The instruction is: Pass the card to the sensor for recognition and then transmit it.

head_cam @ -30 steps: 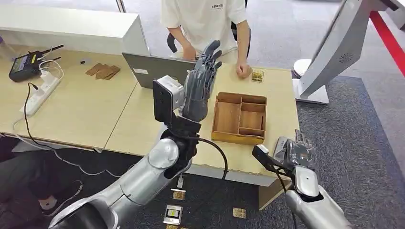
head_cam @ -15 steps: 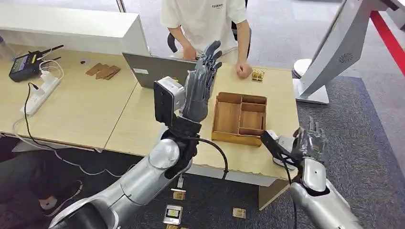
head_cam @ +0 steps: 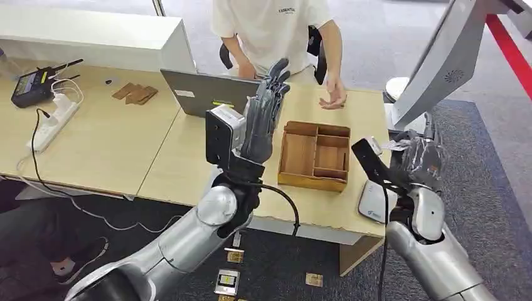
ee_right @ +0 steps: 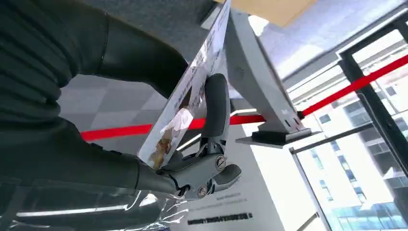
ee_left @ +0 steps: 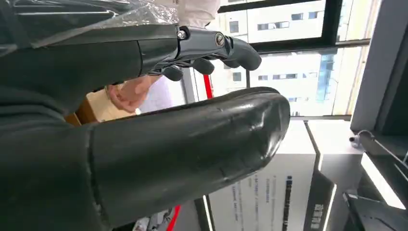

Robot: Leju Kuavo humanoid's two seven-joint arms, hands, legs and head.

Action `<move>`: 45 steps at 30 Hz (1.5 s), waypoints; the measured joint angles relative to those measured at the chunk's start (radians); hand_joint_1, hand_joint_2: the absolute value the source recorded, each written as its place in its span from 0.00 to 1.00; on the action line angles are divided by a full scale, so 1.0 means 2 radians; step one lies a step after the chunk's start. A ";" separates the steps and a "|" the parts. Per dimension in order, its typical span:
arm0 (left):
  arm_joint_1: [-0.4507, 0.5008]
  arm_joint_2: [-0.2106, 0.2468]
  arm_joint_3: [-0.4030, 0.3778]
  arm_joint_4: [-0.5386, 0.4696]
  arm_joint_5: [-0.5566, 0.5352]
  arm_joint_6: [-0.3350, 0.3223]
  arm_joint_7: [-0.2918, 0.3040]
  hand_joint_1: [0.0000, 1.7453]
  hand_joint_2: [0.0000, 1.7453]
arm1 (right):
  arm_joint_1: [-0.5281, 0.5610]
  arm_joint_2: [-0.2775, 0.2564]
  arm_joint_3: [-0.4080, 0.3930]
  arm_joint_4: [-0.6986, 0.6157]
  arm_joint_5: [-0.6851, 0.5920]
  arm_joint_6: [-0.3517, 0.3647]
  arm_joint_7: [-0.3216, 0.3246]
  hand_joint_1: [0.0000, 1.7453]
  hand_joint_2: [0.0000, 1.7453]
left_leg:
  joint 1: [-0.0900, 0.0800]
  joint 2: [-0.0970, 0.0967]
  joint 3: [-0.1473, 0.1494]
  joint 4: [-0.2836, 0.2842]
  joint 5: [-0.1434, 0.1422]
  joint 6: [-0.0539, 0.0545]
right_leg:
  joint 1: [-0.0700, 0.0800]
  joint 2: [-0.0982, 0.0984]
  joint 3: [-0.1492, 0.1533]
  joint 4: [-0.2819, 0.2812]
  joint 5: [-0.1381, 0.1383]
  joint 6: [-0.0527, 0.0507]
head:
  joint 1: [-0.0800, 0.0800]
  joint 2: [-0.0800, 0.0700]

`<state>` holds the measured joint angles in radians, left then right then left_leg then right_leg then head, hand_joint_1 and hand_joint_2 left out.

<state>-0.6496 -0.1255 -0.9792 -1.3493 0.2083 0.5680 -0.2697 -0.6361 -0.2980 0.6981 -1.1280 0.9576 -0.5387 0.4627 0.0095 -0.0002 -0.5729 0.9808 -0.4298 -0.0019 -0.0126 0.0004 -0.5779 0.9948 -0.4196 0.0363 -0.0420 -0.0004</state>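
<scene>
The right hand (head_cam: 421, 160) is raised past the counter (head_cam: 125, 144) edge; in the head view its card (ee_right: 190, 89) is hard to make out, apparently edge-on. The right wrist view shows the fingers (ee_right: 215, 108) pinching the card against the thumb. Farther in, the left hand (head_cam: 263, 116) stands upright beside the wooden tray (head_cam: 315, 157), fingers extended, holding nothing.
</scene>
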 joint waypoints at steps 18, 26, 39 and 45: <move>-0.008 -0.028 -0.009 0.018 0.030 -0.040 -0.038 0.00 0.00 | -0.102 0.024 0.014 0.001 -0.008 0.124 -0.008 1.00 1.00 | 0.000 0.000 0.000 0.000 0.000 0.000 | 0.000 0.000 0.000 0.000 0.000 0.000 | 0.000 0.000; -0.014 -0.038 -0.012 0.034 0.043 -0.049 -0.048 0.00 0.00 | -0.135 0.034 0.030 0.044 0.017 0.153 -0.001 1.00 1.00 | 0.000 0.000 -0.001 0.000 0.000 0.000 | 0.000 0.000 0.000 0.000 0.000 0.000 | 0.000 0.000; -0.017 -0.045 -0.017 0.053 0.047 -0.046 -0.055 0.00 0.00 | -0.168 0.058 0.072 0.142 0.026 0.154 0.004 0.00 1.00 | 0.000 -0.001 -0.001 0.000 0.000 0.000 | 0.000 -0.001 -0.001 0.000 0.000 0.000 | 0.000 0.000; -0.017 -0.045 -0.017 0.056 0.047 -0.043 -0.054 0.00 0.00 | -0.173 0.066 0.081 0.165 0.027 0.145 0.004 0.00 1.00 | 0.000 -0.001 -0.001 0.000 0.000 0.000 | 0.000 -0.001 -0.001 0.000 0.000 0.000 | 0.000 0.000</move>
<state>-0.6836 -0.2155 -1.0124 -1.2383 0.3017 0.4814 -0.3773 -0.9815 -0.1663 0.8595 -0.7984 1.0124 -0.2487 0.4711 0.0093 -0.0021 -0.5751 0.9808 -0.4295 -0.0018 -0.0129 -0.0015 -0.5792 0.9948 -0.4197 0.0364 -0.0420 -0.0004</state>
